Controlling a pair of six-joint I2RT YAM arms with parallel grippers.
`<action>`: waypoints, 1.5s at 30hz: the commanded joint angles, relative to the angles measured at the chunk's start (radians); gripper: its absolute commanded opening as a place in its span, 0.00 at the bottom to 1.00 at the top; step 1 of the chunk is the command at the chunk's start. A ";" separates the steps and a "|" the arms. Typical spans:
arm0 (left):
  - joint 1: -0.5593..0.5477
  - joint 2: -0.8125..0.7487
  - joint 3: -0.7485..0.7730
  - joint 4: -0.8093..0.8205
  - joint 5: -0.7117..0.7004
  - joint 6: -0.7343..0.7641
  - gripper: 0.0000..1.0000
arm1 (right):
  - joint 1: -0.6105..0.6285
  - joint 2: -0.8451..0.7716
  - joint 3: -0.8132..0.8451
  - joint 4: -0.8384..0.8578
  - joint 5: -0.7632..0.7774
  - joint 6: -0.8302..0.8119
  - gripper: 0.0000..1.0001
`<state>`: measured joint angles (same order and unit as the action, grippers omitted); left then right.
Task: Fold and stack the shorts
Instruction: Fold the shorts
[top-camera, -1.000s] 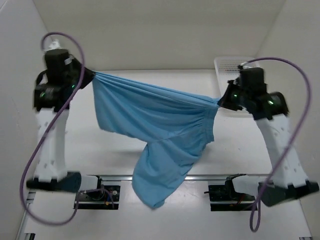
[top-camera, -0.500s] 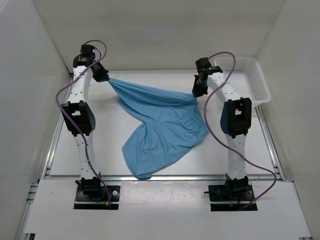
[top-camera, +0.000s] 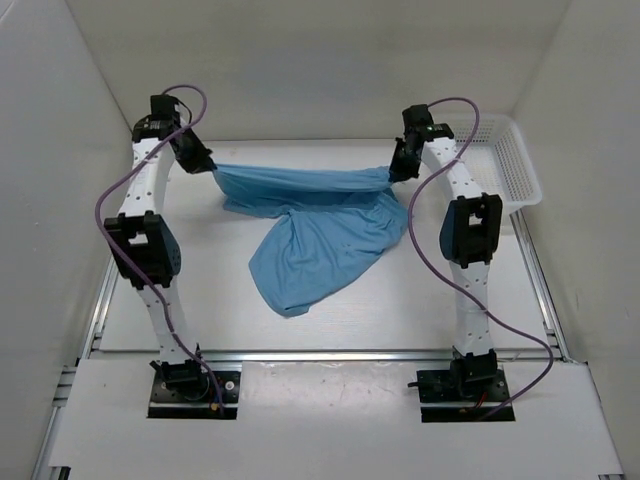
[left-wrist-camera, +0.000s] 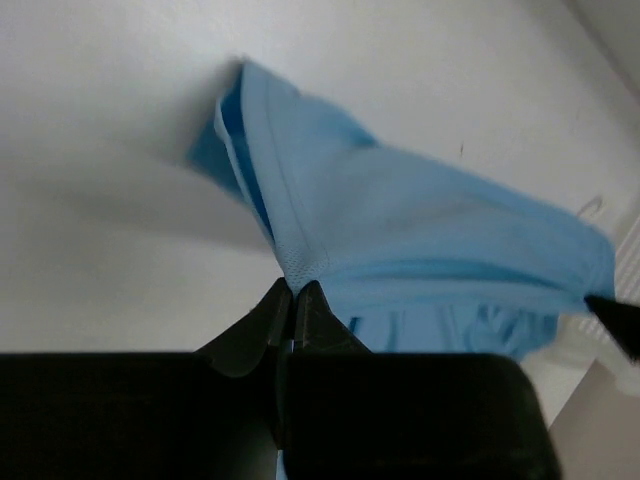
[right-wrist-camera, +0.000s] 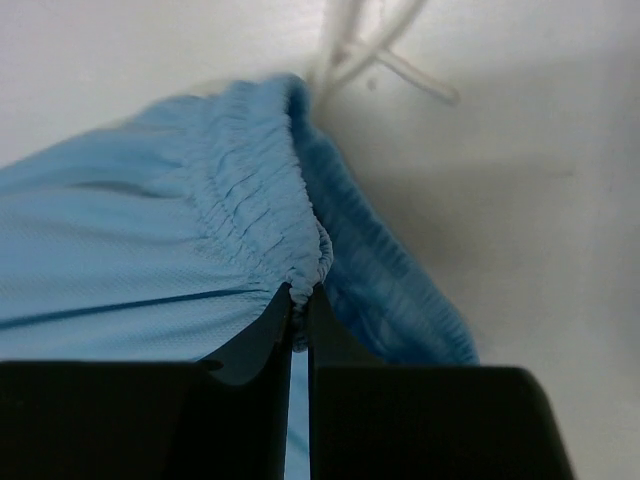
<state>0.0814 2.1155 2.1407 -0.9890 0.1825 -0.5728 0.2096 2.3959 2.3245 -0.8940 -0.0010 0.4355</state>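
Working from the left: found the left gripper (left-wrist-camera: 293, 292) with its fingers pressed together on a hemmed leg corner of the shorts (top-camera: 320, 235), no gap showing between them. Noted that grip further out to the left than half a second ago. Found the upper edge of the garment drawn into a taut, near-level band between the two grips, against a sloping, slacker line half a second ago. Noted the loose leg pulled back from the near rail, now lying on the table (top-camera: 200, 290) and trailing toward the near side from the middle. Judged as spreading ahead of the first fold: lowered from hanging in the air a second ago to mostly resting on the surface. No fold made, nothing stacked.

Found the right gripper (right-wrist-camera: 300, 298) likewise nipped closed, on the gathered elastic waistband, with the white drawstring (right-wrist-camera: 350, 40) lying loose just beyond.

Checked the white mesh basket (top-camera: 505, 160) at far right: well clear of the shorts, nothing seen inside the visible part, left side partly hidden behind the right arm.
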 joint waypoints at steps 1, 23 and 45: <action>-0.077 -0.303 -0.210 0.024 -0.020 0.027 0.10 | -0.026 -0.125 -0.095 -0.022 -0.004 -0.029 0.00; -0.741 -0.944 -1.242 0.006 -0.096 -0.389 0.10 | -0.035 -0.809 -0.933 0.119 0.190 -0.027 0.00; -0.664 -0.773 -1.403 0.128 -0.163 -0.437 1.00 | -0.056 -1.261 -1.551 0.070 0.072 0.204 0.84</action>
<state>-0.5896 1.3071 0.7460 -0.9325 0.0177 -1.0206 0.1680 1.1675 0.8005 -0.8188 0.1387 0.6041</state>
